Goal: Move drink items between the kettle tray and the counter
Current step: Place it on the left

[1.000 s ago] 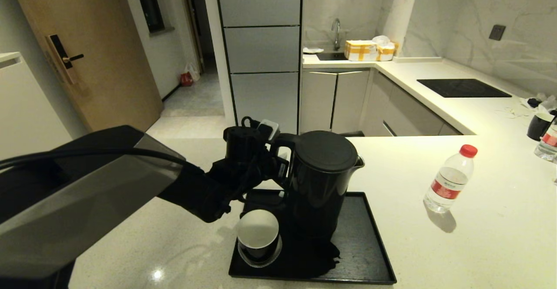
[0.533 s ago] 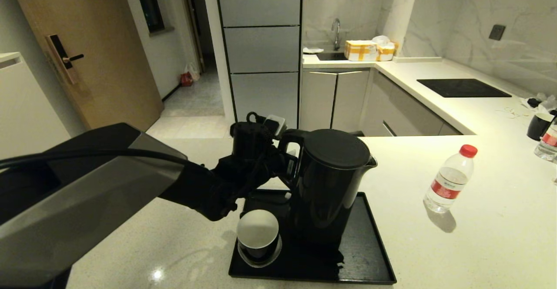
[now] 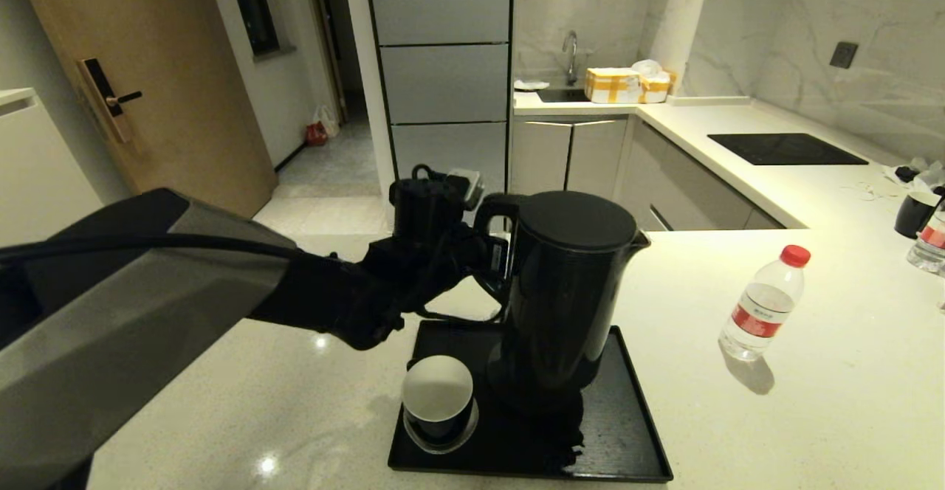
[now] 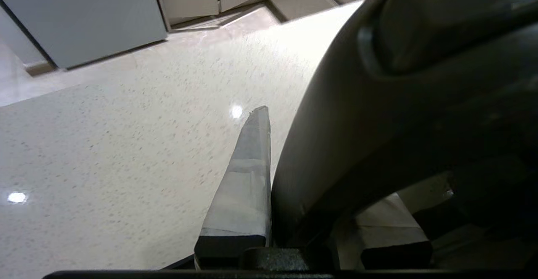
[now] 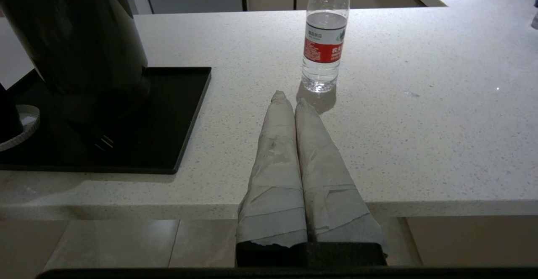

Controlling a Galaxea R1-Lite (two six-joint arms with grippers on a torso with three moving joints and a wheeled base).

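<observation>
The tall black kettle (image 3: 568,291) hangs upright just above the black kettle tray (image 3: 627,409), which lies on the off-white counter (image 3: 812,409). My left gripper (image 3: 495,257) is shut on its loop handle (image 4: 378,102), with one taped finger (image 4: 248,178) pressed against the handle. The clear bottle with the red cap (image 3: 764,302) stands on the counter to the right of the tray, also seen as the bottle (image 5: 323,48) beyond my right gripper (image 5: 290,100). That gripper is shut and empty, parked at the counter's front edge.
A black cup with white inside (image 3: 438,395) stands at the tray's front left corner. A black hob panel (image 3: 782,148) lies far right, with another cup (image 3: 915,213) and bottle (image 3: 932,243) at the right edge. Yellow boxes (image 3: 624,84) sit by the sink.
My left gripper has raised the kettle off the tray and carried it a little to the right. The bottle, cup and tray have not moved.
</observation>
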